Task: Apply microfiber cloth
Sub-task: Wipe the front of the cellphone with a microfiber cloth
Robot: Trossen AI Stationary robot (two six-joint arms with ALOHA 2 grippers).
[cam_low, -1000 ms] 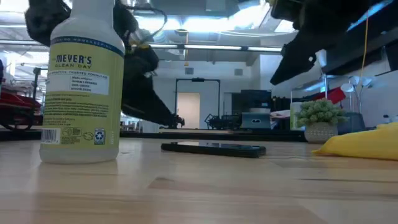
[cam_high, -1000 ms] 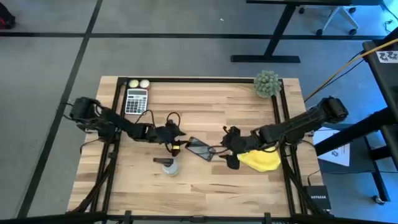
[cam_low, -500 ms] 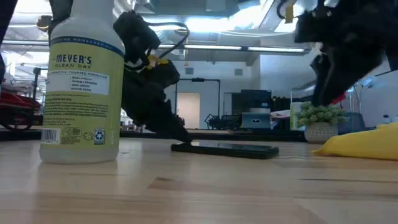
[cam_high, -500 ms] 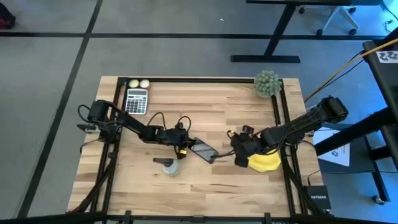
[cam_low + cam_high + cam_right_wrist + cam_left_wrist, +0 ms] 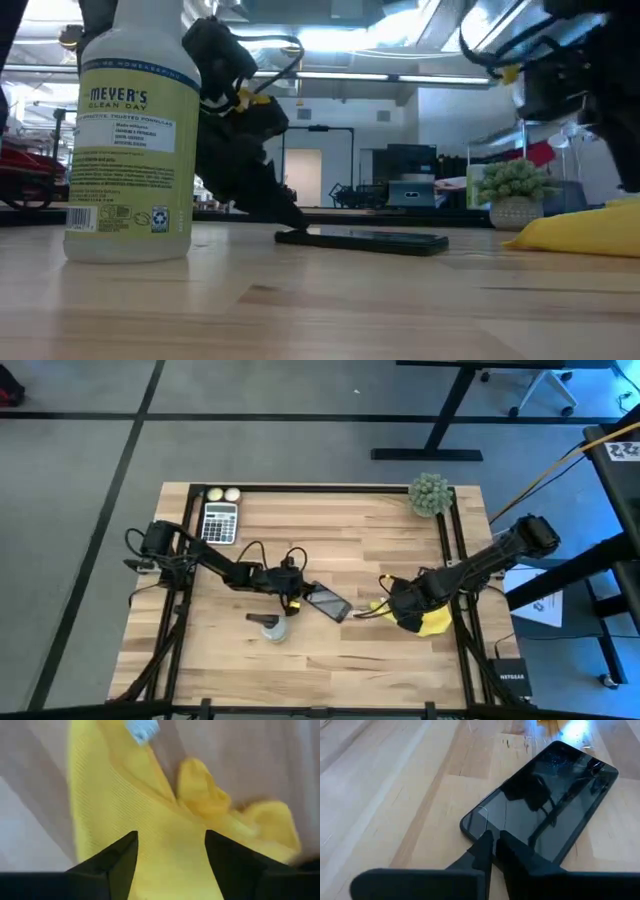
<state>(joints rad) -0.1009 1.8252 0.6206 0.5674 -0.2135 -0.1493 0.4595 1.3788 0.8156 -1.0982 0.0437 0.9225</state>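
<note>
The bright yellow microfiber cloth lies crumpled on the table near its right edge and also shows in the low view. My right gripper hangs open over the cloth's left part, its fingers pointing down at the cloth. A black smartphone lies flat at the table's middle. My left gripper is shut, its tips on the phone's left end. My left gripper presses its shut fingertips down on the phone's screen, close to the corner at its left end. The fingers slant down from the table's left side. The phone lies flat on the table. Whether my right gripper touches the cloth, I cannot tell.
A spray bottle stands just near-side of the phone's left end and fills the low view's left. A calculator and two pale balls sit at the far left. A small green plant stands at the far right.
My left gripper has gone toward the table's right and down onto the phone's left end, and the phone has slid a little to the right. My right gripper has moved right and nearer, over the cloth, tipping its fingers downward.
</note>
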